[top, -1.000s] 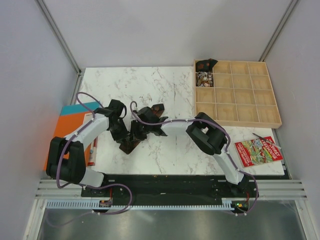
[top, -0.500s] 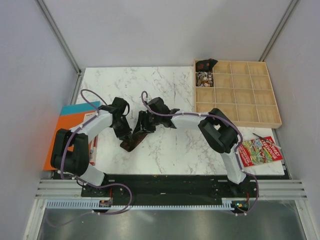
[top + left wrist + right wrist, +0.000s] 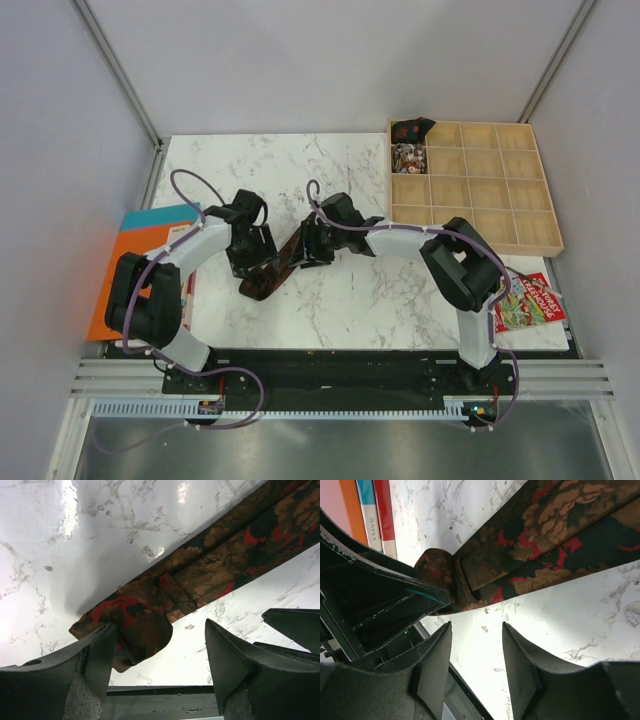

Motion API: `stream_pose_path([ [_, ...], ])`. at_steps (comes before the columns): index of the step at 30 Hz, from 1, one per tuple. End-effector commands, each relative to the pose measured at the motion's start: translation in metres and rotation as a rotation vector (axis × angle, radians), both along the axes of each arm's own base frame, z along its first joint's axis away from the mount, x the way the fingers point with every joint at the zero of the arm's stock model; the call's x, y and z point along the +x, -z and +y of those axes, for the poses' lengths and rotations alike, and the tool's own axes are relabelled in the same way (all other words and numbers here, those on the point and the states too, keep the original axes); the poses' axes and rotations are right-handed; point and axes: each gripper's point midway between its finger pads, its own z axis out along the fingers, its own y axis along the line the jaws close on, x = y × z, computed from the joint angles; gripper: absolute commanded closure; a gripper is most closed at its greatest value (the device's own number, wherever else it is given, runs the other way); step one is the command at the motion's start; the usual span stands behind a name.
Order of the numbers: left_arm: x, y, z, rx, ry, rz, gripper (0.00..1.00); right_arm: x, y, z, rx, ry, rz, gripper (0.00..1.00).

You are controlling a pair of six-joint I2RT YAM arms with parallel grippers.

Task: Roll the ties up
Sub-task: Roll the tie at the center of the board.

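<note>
A dark brown tie (image 3: 268,283) with red and tan pattern lies slantwise on the marble table (image 3: 350,290). Its near end is folded over on itself (image 3: 135,625). My left gripper (image 3: 252,264) hangs over that folded end, open. In the left wrist view the gripper (image 3: 160,625) has the fold beside its left finger (image 3: 97,655) and nothing gripped. My right gripper (image 3: 308,248) is open further up the strip. In the right wrist view the gripper (image 3: 476,626) has only bare marble between its fingers, with the tie (image 3: 545,540) just beyond them.
A wooden compartment tray (image 3: 470,125) stands at the back right, with rolled ties in two left cells (image 3: 408,143). Orange and teal books (image 3: 140,250) lie on the table's left edge. A red picture book (image 3: 528,303) lies at the right front.
Both grippers have opened and let go of the tie. The right gripper has drawn back to the right along the strip. The left gripper stayed over the folded end.
</note>
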Motion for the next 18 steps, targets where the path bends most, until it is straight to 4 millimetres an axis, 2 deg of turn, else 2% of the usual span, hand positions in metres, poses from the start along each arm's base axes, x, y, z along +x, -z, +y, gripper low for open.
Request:
stream_pose_path([
  [1,0.015,-0.02,-0.006,0.004,0.035,-0.084,0.22,0.0,-0.032,0.003,0.051,-0.03,-0.087,0.47],
  [5,0.017,-0.036,-0.007,-0.002,0.036,-0.11,0.22,-0.002,-0.037,0.001,0.041,-0.032,-0.086,0.48],
  [13,0.027,-0.069,0.018,0.109,-0.006,-0.211,0.23,-0.007,-0.051,0.003,0.046,-0.046,-0.116,0.51],
  [17,0.025,-0.071,0.038,0.152,-0.047,-0.203,0.29,-0.012,-0.056,0.007,0.038,-0.069,-0.141,0.52],
  [18,0.024,-0.069,0.042,0.145,-0.057,-0.194,0.33,-0.014,-0.057,0.008,0.033,-0.078,-0.151,0.53],
])
